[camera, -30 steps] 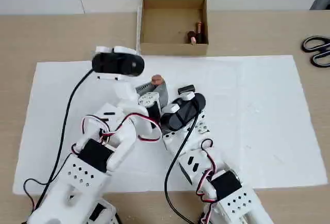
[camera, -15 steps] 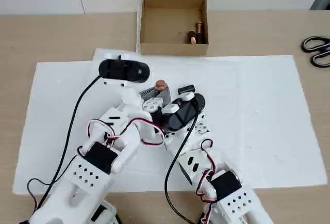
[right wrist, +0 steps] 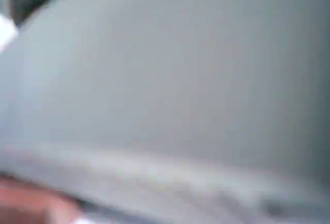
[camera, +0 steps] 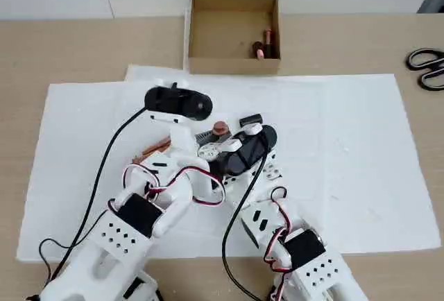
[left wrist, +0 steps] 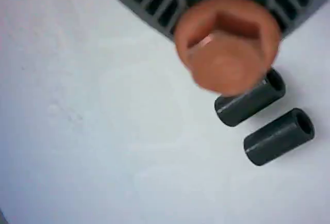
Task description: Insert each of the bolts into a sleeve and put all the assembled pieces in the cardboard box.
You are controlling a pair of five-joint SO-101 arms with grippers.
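Across the tan wooden tabletop (camera: 69, 44) lies a wide white paper sheet (camera: 361, 162), with a pair of black-handled scissors (camera: 427, 65) at the far right edge and an open brown cardboard box (camera: 222, 37) just beyond the sheet's far side. Both white arms crowd the middle of the sheet. The left arm's black wrist camera (camera: 177, 103) and the right arm (camera: 258, 176) hide much of the paper beneath them.

Counted:
- two copper-and-black assembled pieces (camera: 262, 44) in the box's right-hand corner
- two short black cylindrical sleeves (left wrist: 250, 97) lying side by side on the paper, not touching
- one copper-coloured hex-head bolt (left wrist: 227, 43)
- some loose copper bolts (camera: 149, 152) on the sheet left of the left arm, too hidden to count

The left gripper (camera: 214, 134) is clamped on the hex-head bolt's shank between dark ribbed jaws. The bolt's head points outward over the paper, close by the two sleeves. Whether the right arm's gripper is apart or together cannot be told
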